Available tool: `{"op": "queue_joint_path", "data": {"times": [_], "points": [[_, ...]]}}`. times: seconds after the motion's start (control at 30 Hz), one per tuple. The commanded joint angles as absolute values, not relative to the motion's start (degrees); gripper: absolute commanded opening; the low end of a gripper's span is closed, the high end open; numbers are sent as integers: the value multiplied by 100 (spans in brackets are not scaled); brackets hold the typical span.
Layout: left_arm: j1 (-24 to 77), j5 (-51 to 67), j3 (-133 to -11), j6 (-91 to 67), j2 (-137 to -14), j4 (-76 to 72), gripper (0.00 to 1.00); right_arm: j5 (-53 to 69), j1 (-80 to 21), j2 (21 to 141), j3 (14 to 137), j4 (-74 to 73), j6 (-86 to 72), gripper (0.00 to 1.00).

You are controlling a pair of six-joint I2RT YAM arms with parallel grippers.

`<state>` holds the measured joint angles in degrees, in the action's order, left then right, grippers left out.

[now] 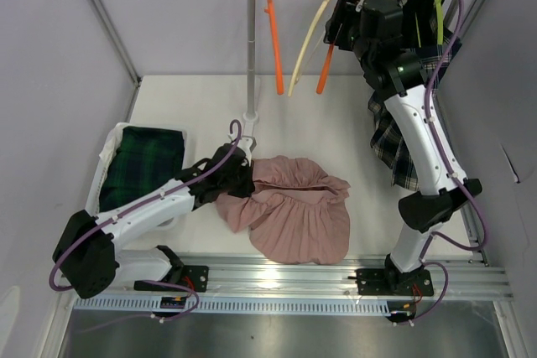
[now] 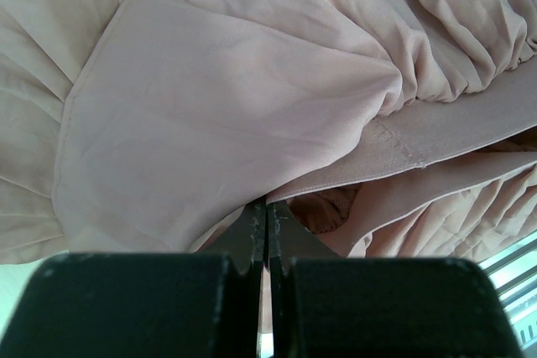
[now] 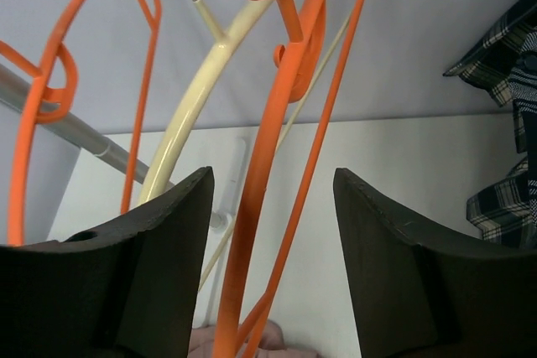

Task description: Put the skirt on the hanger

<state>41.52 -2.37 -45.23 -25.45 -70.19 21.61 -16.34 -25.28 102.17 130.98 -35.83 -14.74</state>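
Two tools: L tool (image 2: 267, 215) clenched on pink skirt (image 1: 294, 207) edge; R tool (image 3: 273, 175) released, straddling orange hanger (image 3: 258, 173).

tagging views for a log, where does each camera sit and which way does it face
top external: above and behind the robot, looking down on the table; left arm and right arm show.
left wrist: low over the pink skirt; left gripper shut on a fold.
right wrist: raised, facing the orange hanger between the open right gripper.
shared: top view also shows skirt and hanger.
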Motion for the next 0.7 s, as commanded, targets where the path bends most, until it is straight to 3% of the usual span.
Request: {"op": "queue_joint_path", "data": {"times": [0.0,0.5,0.67], "points": [[4192,-167,-4790,-2408,-7049,2109,0,-1898,-2514,10283,13359,-3516,-1248,63],[4192,-141,-4737,-2399,-7005,2074,0,-2443,-2514,10512,13667,-3718,-493,37],[4192,-123,-4755,-2399,-7005,2066,0,-2645,-2505,10450,13614,-3718,-343,33]]}}
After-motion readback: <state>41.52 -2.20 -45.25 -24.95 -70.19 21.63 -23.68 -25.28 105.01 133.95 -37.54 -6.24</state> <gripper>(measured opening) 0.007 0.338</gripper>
